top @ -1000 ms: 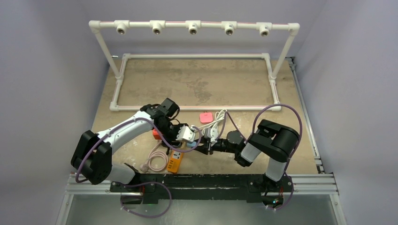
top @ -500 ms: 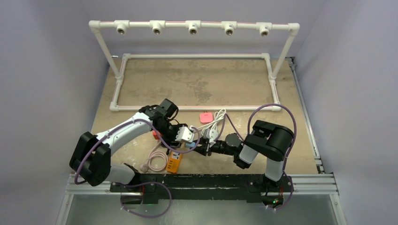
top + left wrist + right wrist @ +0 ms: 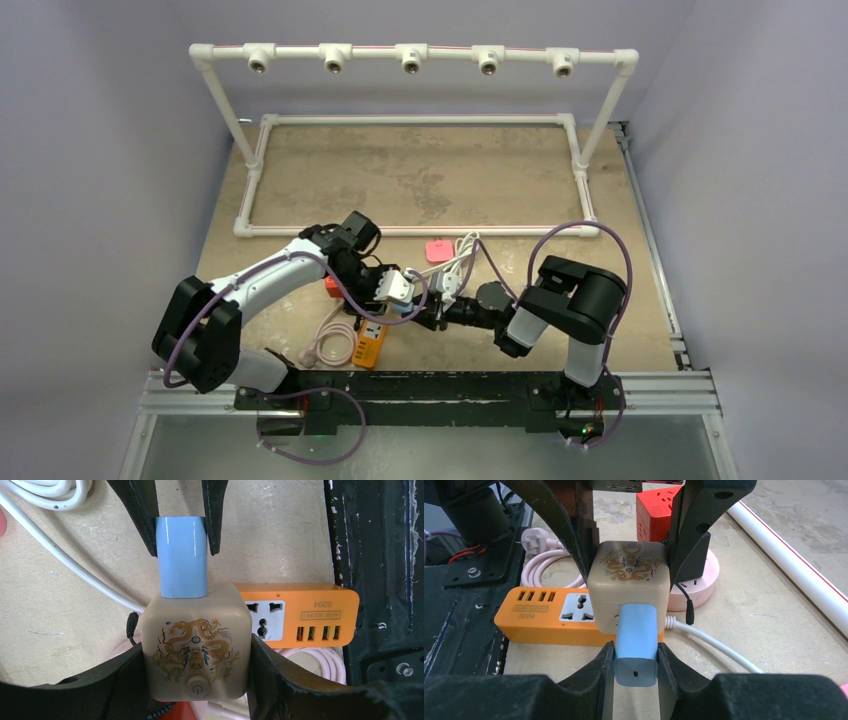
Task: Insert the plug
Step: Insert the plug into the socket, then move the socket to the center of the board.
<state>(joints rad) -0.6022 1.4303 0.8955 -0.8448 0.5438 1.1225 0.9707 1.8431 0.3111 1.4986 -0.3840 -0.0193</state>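
Orange power strip [image 3: 300, 615] lies nearest, its short end just beside the black front rail [image 3: 380, 580], w/ pink cord [image 3: 549, 557] coiled next to it. Little room on that side. L claw [image 3: 196, 667] clamps the beige cube socket [image 3: 195, 640] by two opposite sides. R claw [image 3: 636, 655] pinches the blue plug [image 3: 636, 645], whose end sits flush vs. the cube's face, no gap showing. Red block [image 3: 655, 509] and white cable [image 3: 709, 641] crowd just beyond. Farther out is open surface [image 3: 420, 180], edged by a white pipe frame [image 3: 415, 120].
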